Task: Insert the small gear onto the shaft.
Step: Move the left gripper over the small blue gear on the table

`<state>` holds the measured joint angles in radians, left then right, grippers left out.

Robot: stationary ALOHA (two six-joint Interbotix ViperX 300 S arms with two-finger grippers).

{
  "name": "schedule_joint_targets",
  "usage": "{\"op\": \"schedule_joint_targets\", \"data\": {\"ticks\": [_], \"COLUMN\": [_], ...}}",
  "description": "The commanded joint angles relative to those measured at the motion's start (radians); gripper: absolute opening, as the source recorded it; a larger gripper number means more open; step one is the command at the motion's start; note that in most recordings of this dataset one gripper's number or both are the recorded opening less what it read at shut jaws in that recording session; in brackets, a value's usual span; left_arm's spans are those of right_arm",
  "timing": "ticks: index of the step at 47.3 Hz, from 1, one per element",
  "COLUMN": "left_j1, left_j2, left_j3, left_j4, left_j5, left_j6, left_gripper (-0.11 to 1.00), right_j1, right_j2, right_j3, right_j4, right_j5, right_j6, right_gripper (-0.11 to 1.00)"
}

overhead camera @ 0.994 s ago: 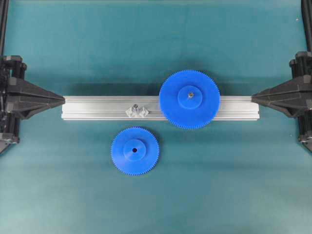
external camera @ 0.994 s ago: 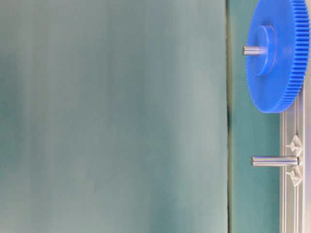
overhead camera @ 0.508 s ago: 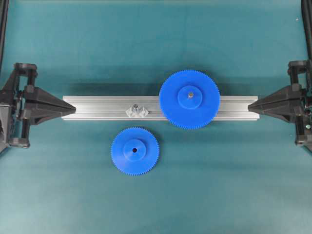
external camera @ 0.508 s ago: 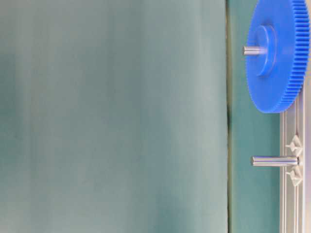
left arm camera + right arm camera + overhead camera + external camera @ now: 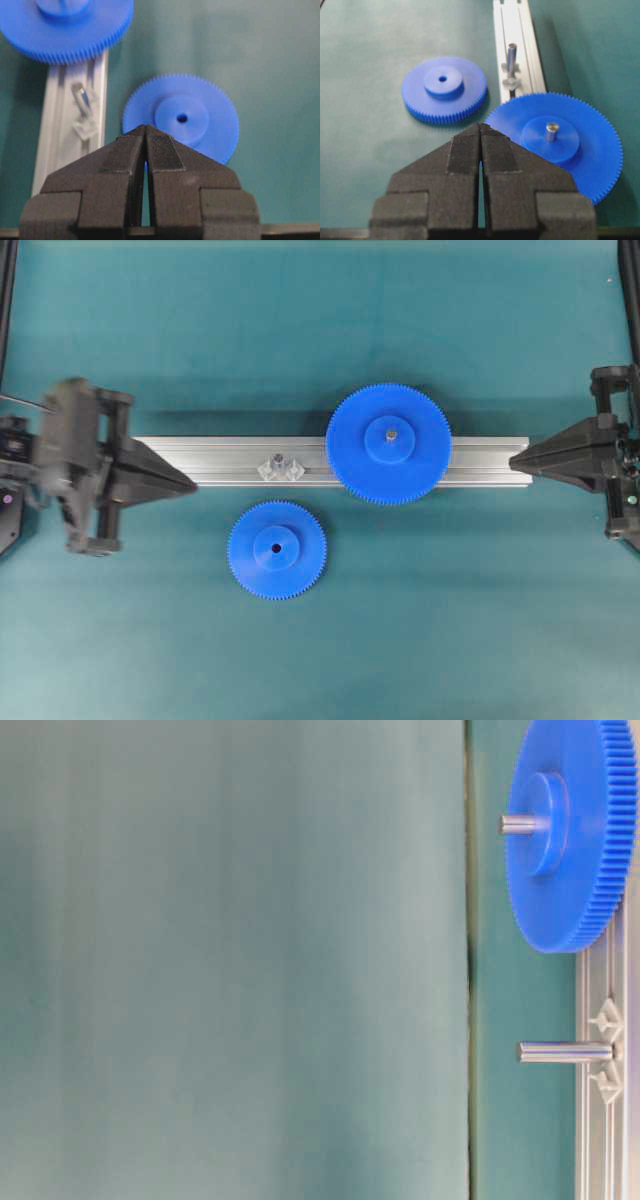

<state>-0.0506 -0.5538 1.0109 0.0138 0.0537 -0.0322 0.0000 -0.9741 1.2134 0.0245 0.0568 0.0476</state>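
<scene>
**Reaching for the gear**

Lying flat on the teal surface just beside the grooved aluminium rail [image 5: 330, 462], the small blue plastic toothed gear [image 5: 276, 549] waits — its silvery metal shaft [image 5: 279, 459] stands bare on that rail. Left gripper [image 5: 190, 483] and right gripper [image 5: 513, 454] both have jaws pressed together — spread the left jaws before descending squarely over the gear's rim.

No words, numbers, labels or signs can be read on anything in these pictures
</scene>
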Motion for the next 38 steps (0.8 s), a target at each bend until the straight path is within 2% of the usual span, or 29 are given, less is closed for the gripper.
{"op": "schedule_joint_targets", "data": {"ticks": [1, 20, 32, 38], "left_j1": [-0.009, -0.026, -0.025, -0.026], "left_j2": [0.035, 0.212, 0.285, 0.318], "left_j3": [-0.043, -0.164, -0.235, -0.262], "left_j4": [0.003, 0.003, 0.003, 0.003], "left_j5": [-0.011, 0.031, 0.138, 0.153], "left_j6": [-0.003, -0.003, -0.017, -0.029], "left_gripper": [-0.01, -0.01, -0.01, -0.01], "right_j1": [-0.002, -0.003, -0.003, -0.003], "right_j2": [0.005, 0.005, 0.003, -0.002], "right_j3": [-0.017, -0.015, -0.018, -0.017], "right_j4": [0.002, 0.002, 0.003, 0.002], "right_j5": [-0.005, 0.005, 0.037, 0.037], "right_j6": [0.011, 0.011, 0.011, 0.011], "right_gripper": [0.0, 0.0, 0.0, 0.0]}}
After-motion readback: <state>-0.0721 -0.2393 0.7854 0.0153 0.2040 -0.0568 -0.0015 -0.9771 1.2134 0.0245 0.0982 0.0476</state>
